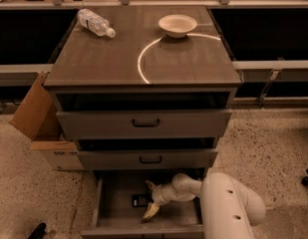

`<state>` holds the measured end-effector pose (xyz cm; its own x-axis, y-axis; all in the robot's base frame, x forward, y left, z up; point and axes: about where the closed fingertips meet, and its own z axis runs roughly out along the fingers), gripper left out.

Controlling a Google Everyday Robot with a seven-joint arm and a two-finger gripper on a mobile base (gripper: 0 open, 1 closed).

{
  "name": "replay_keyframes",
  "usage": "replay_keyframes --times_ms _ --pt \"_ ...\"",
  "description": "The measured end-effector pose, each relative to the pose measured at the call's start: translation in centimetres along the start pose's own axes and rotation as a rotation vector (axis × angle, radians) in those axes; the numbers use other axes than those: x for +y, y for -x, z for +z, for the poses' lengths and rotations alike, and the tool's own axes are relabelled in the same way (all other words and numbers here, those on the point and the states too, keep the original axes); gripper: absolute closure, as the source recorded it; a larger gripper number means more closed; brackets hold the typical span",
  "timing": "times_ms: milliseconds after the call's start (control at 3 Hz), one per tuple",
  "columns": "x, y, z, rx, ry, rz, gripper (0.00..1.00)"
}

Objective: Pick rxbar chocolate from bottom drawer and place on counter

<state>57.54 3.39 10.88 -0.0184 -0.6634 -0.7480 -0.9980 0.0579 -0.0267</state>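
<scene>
Claw (148, 199): inside open bottom drawer (113, 203), spread wide, one finger far, one near | Chocolate bar (139, 200): flat on drawer floor, at the fingertips, contact unclear | Counter (103, 59): bottle (95, 23) far left, bowl (177, 25) far right

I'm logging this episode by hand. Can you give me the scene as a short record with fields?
gripper: the gripper is down inside the bottom drawer, fingers spread open
target: the rxbar chocolate lies flat on the drawer floor, at the gap between the fingers
drawer state: bottom drawer pulled out
counter: the counter holds a plastic bottle on its side at back left and a bowl at the back; no bar on it
beside cabinet: cardboard box on the floor
</scene>
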Motion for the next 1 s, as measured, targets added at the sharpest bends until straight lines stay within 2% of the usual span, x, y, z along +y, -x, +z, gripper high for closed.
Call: replay_keyframes --times_ms 667,1000 --pt "0.83 -0.08 0.94 0.024 0.021 -0.004 0.0" --pt "1.02 -0.18 1.19 0.032 0.024 -0.009 0.16"
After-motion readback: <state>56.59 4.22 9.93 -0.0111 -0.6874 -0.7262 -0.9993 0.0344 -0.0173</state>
